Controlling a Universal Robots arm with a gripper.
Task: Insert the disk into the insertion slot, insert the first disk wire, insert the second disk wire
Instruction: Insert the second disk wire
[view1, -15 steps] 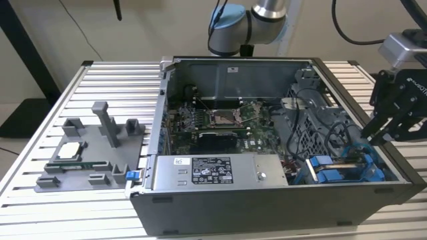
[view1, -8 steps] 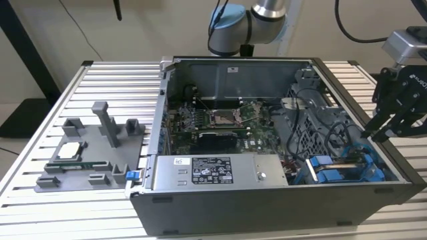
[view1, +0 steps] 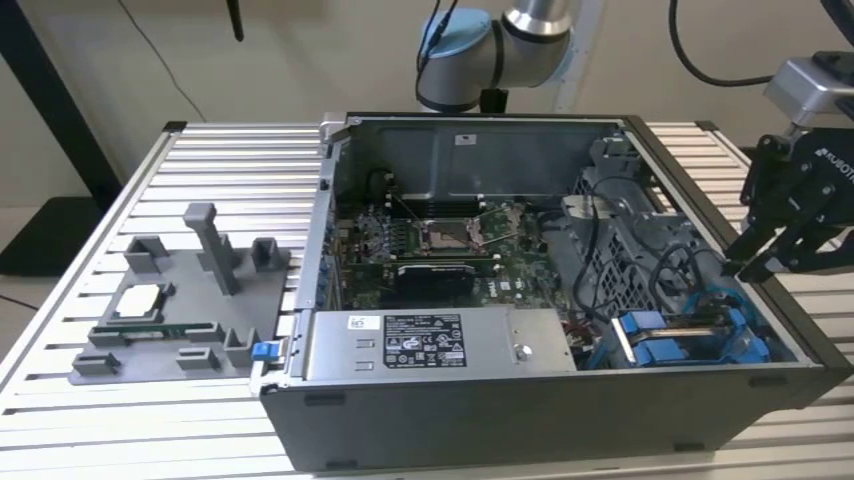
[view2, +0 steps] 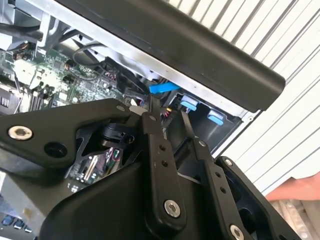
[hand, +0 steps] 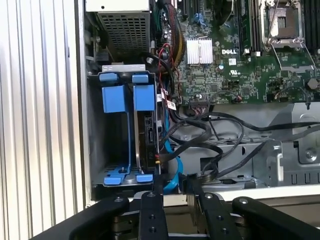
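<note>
Several black cables (hand: 225, 118) crowd beside the drive cage (hand: 95, 150); the gripper (hand: 175, 181) hangs unclenched; slatted metal table (view1: 160, 420) underneath.

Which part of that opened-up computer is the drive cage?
Find the open computer case on the slatted table; look in its near corner at the exterior view's right, beside the silver labelled power supply. The grey drive cage, close up in the first wrist view, alone holds two bright blue plastic fronts.
</note>
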